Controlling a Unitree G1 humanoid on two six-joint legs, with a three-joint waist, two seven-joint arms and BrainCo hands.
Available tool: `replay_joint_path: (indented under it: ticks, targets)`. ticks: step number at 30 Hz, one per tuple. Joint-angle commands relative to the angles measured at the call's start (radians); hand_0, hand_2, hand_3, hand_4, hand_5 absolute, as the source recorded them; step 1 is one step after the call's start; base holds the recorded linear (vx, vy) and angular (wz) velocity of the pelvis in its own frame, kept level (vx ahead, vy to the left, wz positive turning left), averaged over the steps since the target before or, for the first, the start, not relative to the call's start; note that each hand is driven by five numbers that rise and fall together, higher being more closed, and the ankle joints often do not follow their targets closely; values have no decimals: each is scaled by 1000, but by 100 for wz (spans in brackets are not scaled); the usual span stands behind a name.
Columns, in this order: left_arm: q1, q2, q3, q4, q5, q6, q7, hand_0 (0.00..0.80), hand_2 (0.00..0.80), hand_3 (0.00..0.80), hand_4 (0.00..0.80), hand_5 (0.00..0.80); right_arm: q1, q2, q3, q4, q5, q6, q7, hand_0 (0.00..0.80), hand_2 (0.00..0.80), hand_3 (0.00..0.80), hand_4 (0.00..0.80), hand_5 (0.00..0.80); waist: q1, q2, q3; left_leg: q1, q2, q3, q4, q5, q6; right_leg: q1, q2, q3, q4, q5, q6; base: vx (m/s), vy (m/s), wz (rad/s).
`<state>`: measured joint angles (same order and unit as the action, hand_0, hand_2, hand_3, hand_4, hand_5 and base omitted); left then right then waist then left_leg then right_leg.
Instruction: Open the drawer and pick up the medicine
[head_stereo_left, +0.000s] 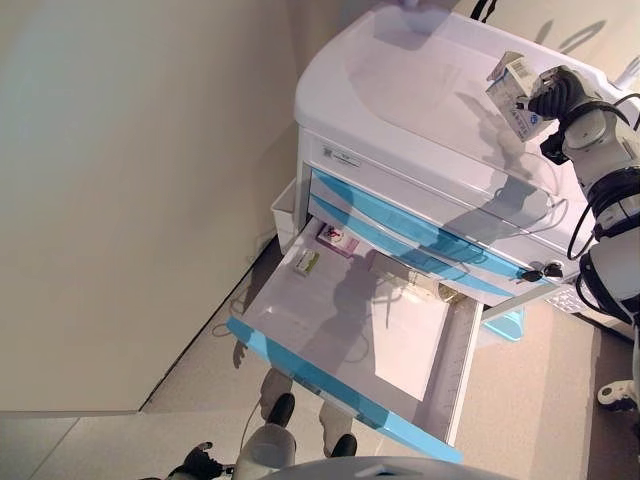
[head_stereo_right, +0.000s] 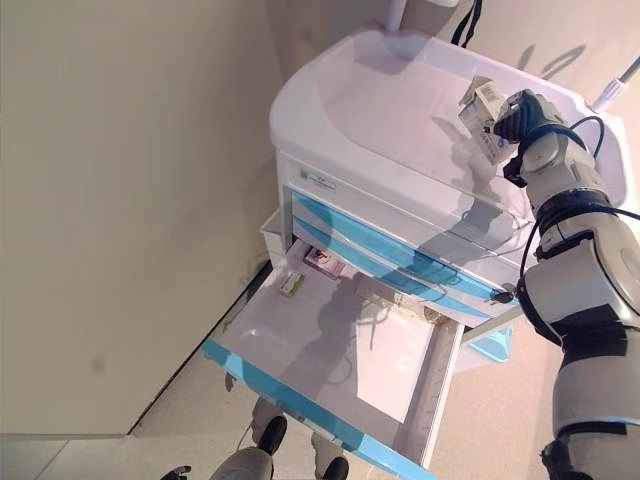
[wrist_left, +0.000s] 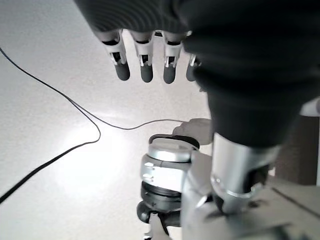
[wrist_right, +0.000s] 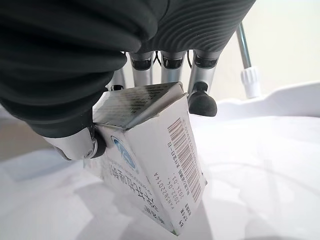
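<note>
My right hand (head_stereo_left: 556, 98) is shut on a white medicine box (head_stereo_left: 515, 92) with blue print and holds it just above the right side of the white cart's top (head_stereo_left: 400, 80). In the right wrist view the fingers and thumb pinch the box (wrist_right: 150, 160) over the white top. The cart's lowest drawer (head_stereo_left: 350, 340) with its blue front is pulled wide open. A pink pack (head_stereo_left: 333, 236) and a small green-and-white box (head_stereo_left: 306, 262) lie at its back. My left hand (wrist_left: 150, 60) hangs low over the floor, fingers straight and empty.
A beige wall (head_stereo_left: 130, 200) stands close on the left of the cart. Two shut blue drawers (head_stereo_left: 420, 230) sit above the open one. A small white bin (head_stereo_left: 285, 212) hangs on the cart's left side. A thin black cable (wrist_left: 60, 105) lies on the floor.
</note>
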<state>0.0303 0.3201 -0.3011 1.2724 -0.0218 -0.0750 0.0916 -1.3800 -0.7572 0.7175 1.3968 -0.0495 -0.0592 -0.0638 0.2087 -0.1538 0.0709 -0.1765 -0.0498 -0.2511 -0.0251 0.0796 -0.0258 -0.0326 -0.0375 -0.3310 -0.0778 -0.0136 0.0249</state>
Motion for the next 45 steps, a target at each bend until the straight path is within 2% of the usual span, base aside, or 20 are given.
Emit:
replay_joint_path:
  ticks: [1, 14, 32, 33, 34, 36, 45]
  targets:
    - [-23, 10, -11, 10, 11, -7, 15, 0, 0, 0, 0, 0, -50, -47, 14, -6, -19, -7, -45, 800, 800, 800, 800, 800, 8, -22, 0, 17, -33, 32, -27, 1, 10, -39, -30, -14, 107, 19, 51, 6, -6, 6]
    - [-35, 0, -24, -4, 17, -11, 16, 0, 0, 0, 0, 0, -10, -1, 7, -22, -40, -13, -11, 800, 800, 800, 800, 800, 3, -3, 11, 12, -36, 27, -22, 1, 12, -48, -34, -17, 116, 14, 48, 0, 0, 0]
    - [-31, 0, -22, -2, 28, -11, 6, 0, 0, 0, 0, 0, 39, 23, 0, -23, -73, -15, 24, 800, 800, 800, 800, 800, 4, 4, 16, 11, -39, 25, -21, 1, 15, -50, -38, -21, 117, 16, 47, 0, 0, 0]
    - [-32, 1, -23, -3, 28, -11, 4, 0, 0, 0, 0, 0, 39, 25, 1, -24, -74, -14, 25, 772, 772, 772, 772, 772, 4, 4, 16, 11, -38, 25, -21, 0, 15, -51, -38, -21, 117, 16, 48, 0, 0, 0]
    - [-32, 0, -23, -2, 28, -10, 4, 0, 0, 0, 0, 0, 40, 26, 0, -24, -73, -14, 26, 596, 596, 596, 596, 596, 4, 3, 16, 11, -38, 25, -21, 0, 15, -50, -38, -22, 117, 16, 48, 0, 0, 0]
    - [-32, 1, -20, 1, 29, -10, 3, 0, 0, 0, 0, 0, 41, 31, 0, -26, -77, -13, 26, 0, 0, 0, 0, 0, 2, 2, 16, 13, -38, 26, -21, 0, 16, -50, -38, -21, 116, 16, 48, 0, 0, 0]
    - [-34, 3, -19, 6, 30, -8, 3, 0, 0, 0, 0, 0, 33, 37, -4, -38, -72, -15, 18, 0, 0, 0, 0, 0, -2, -5, 13, 17, -39, 27, -22, -2, 17, -48, -37, -17, 115, 19, 48, 0, 0, 0]
